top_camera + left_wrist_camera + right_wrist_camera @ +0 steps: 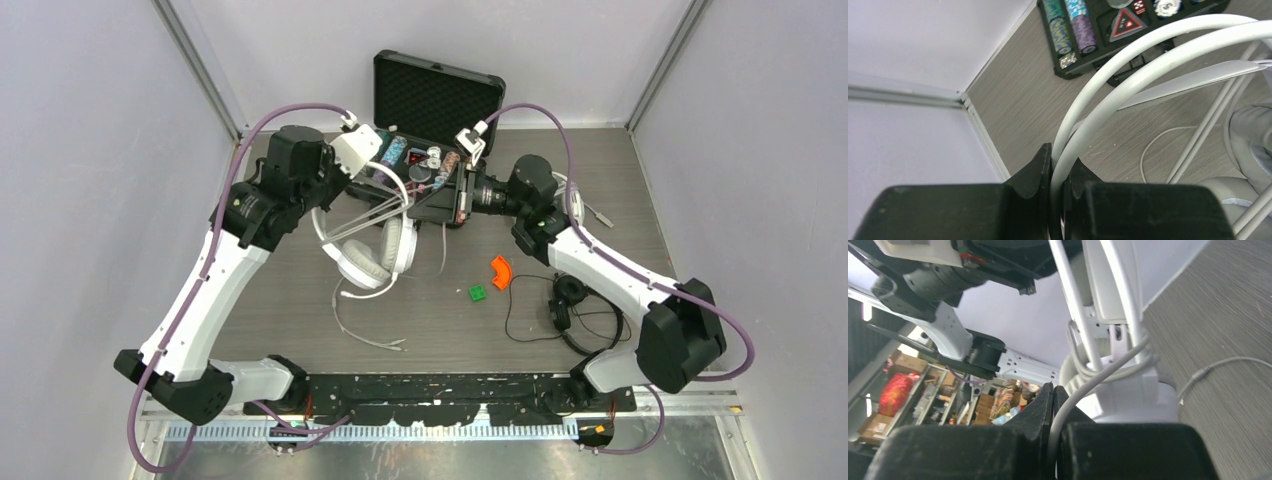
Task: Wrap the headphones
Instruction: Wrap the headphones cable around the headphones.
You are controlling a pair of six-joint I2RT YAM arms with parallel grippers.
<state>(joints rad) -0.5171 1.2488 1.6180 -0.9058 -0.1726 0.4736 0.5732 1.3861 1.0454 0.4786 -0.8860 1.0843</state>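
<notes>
One pair of white headphones (378,255) hangs tilted over the table's middle, ear cups low. My left gripper (378,172) is shut on its white headband (1128,65), jaws pinching both thin bands (1059,172). My right gripper (457,196) is shut on the grey-white cable (1083,390), which is looped round the yoke above an ear cup (1128,395). The cable's loose end (365,325) trails on the table. The black headphones (568,298) lie at the right with their thin cable spread out. A second white pair (577,196) is mostly hidden behind my right arm.
An open black case (432,98) with poker chips (1068,30) stands at the back middle, close behind both grippers. An orange curved piece (499,272) and a green block (478,293) lie right of the white headphones. Walls close in left, right and back.
</notes>
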